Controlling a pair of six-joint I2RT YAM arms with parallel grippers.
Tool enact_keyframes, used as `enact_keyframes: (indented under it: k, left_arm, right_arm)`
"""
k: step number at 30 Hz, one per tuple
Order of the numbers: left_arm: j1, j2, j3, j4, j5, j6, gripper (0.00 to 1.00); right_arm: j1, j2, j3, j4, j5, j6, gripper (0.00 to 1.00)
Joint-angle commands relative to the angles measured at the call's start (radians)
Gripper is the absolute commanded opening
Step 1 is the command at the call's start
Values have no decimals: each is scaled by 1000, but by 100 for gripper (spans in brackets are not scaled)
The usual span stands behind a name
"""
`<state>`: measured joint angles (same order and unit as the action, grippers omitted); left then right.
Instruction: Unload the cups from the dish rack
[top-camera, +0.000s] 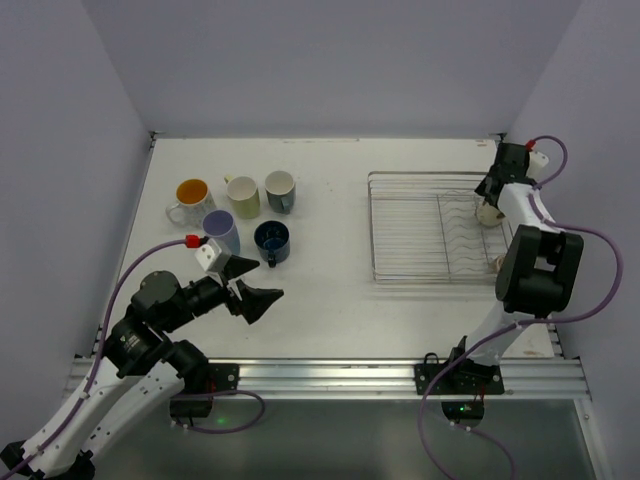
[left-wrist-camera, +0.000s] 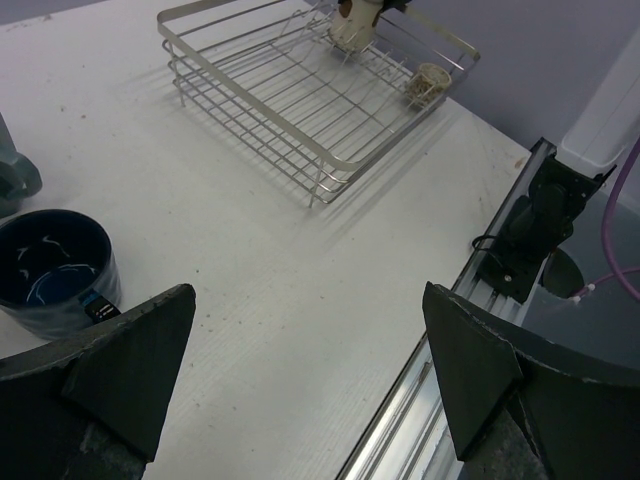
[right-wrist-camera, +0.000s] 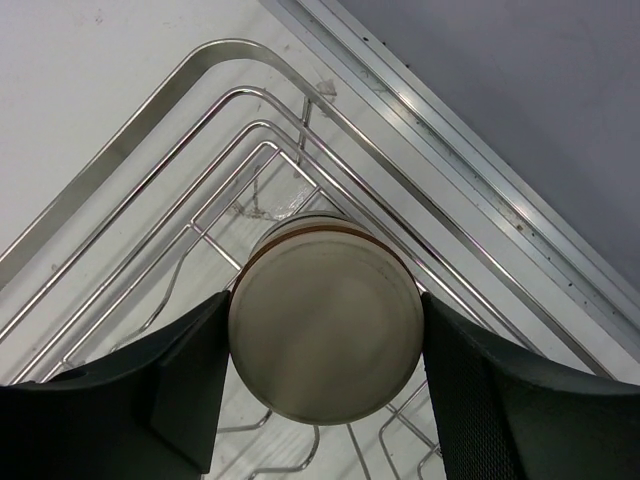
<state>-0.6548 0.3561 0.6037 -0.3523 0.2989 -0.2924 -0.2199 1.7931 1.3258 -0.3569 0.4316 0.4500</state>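
Note:
The silver wire dish rack stands right of centre. My right gripper is at its far right corner, jaws closed against both sides of an upturned cream cup, its base facing the wrist camera, with rack wires below. A second cream cup lies in the rack's near right corner. On the table at left stand the orange-inside cup, yellow-green cup, grey cup, lavender cup and navy cup. My left gripper is open and empty just on the near side of the navy cup.
An aluminium rail runs along the table's near edge. The right arm's base and cables sit on it. Lavender walls close the table at the back and both sides; the rack's right end is near the right wall.

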Motion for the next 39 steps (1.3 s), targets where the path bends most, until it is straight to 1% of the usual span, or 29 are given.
enact_keyframes:
  k: [1, 5, 6, 11, 12, 13, 15, 16, 18, 19, 21, 22, 23, 24, 25, 27, 28, 30, 31, 32, 36, 39]
  left_arm:
    - [11, 4, 1, 24, -1, 12, 100]
    - [14, 24, 4, 22, 0, 15, 100]
    - [14, 29, 7, 21, 2, 13, 100]
    - [17, 50, 19, 27, -9, 13, 100]
    - [18, 55, 19, 32, -10, 9, 100]
    - [18, 64, 21, 36, -6, -4, 100]
    - [17, 75, 24, 65, 2, -37, 100]
    - [17, 89, 22, 87, 12, -80, 99]
    - [17, 107, 8, 176, 61, -126, 97]
    - [17, 130, 4, 208, 84, -180, 96]
    - [17, 162, -13, 315, 111, -233, 90]
    - [15, 200, -19, 352, 135, -293, 87]
    - [15, 224, -31, 440, 150, -321, 85]
    - [15, 247, -38, 479, 167, -349, 81]
    - [15, 297, -44, 515, 184, -400, 80]
    - [9, 345, -64, 628, 224, -453, 74]
    - [-2, 390, -80, 710, 242, -503, 73]
    - [-17, 437, -93, 788, 252, -545, 68]
    - [-38, 481, -93, 815, 252, -571, 67]
    - [-52, 504, -90, 852, 247, -576, 66]
    - [-118, 583, -59, 872, 194, -562, 63]
    - [-135, 587, -51, 895, 166, -562, 60]
  right_arm:
    - [4, -135, -3, 25, -14, -16, 34]
    - [5, -265, -63, 97, -37, -11, 31]
    - [7, -320, -79, 114, -54, -10, 30]
    - [11, -480, -190, 162, -138, 56, 28]
    - [17, -557, -223, 179, -187, 78, 28]
    - [31, -604, -299, 234, -226, 93, 28]
    - [50, -699, -379, 288, -324, 151, 27]
    - [80, -789, -452, 324, -420, 179, 27]
    - [129, -872, -519, 351, -506, 251, 27]
    - [196, -941, -575, 395, -580, 275, 27]
    - [278, -998, -640, 459, -663, 331, 27]
    - [351, -1018, -702, 549, -710, 386, 28]
    - [387, -1041, -726, 585, -790, 410, 29]
    - [424, -1051, -747, 622, -818, 432, 29]
    - [492, -1057, -779, 675, -833, 456, 29]
    - [557, -1066, -806, 729, -847, 487, 29]
    - [609, -1063, -823, 775, -853, 495, 30]
    - [654, -1036, -841, 826, -869, 522, 30]
    - [690, -1022, -858, 889, -879, 532, 30]
    - [703, -1008, -864, 913, -892, 538, 30]
    - [763, -936, -890, 1008, -907, 552, 31]
    - [781, -907, -912, 1072, -927, 584, 31]
